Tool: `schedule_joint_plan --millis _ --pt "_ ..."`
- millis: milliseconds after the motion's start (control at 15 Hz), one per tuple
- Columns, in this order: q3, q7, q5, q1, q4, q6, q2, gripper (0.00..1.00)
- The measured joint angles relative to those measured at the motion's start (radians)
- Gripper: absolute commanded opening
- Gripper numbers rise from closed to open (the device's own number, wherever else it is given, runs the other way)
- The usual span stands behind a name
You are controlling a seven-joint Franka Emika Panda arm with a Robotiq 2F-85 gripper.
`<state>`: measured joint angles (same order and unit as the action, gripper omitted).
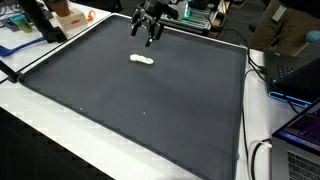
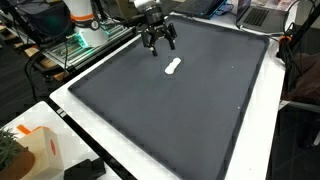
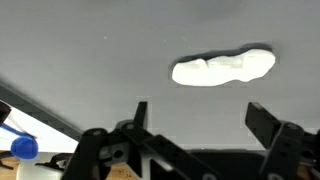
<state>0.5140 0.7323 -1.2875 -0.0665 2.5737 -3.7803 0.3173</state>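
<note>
A small white elongated lumpy object (image 1: 142, 60) lies on the dark grey mat (image 1: 140, 110); it also shows in the other exterior view (image 2: 173, 67) and in the wrist view (image 3: 224, 68). My gripper (image 1: 148, 35) hangs above the mat near its far edge, a little behind the white object; it shows in an exterior view (image 2: 158, 41) too. In the wrist view its two black fingers (image 3: 200, 118) are spread wide with nothing between them. The white object lies apart from the fingers, on the mat beyond them.
The mat lies on a white table (image 1: 40, 130). Orange and blue items (image 1: 70, 14) stand at one corner. A laptop (image 1: 300, 140) and cables lie along one side. A box (image 2: 40, 150) sits near a table corner. A blue object (image 3: 22, 147) shows at the mat's edge.
</note>
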Motion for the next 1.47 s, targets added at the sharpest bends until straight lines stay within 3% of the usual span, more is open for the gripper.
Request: schedule_joint_plan --millis 467,1333,1467 --pt "-0.005 0.068 -0.051 -0.006 -0.035 0.019 0.006 1.00" --pt "0.001 0.400 -0.405 -0.024 -0.146 0.132 -0.100 1.00" --pt "0.001 0.410 -0.410 -0.025 -0.151 0.133 -0.105 1.00"
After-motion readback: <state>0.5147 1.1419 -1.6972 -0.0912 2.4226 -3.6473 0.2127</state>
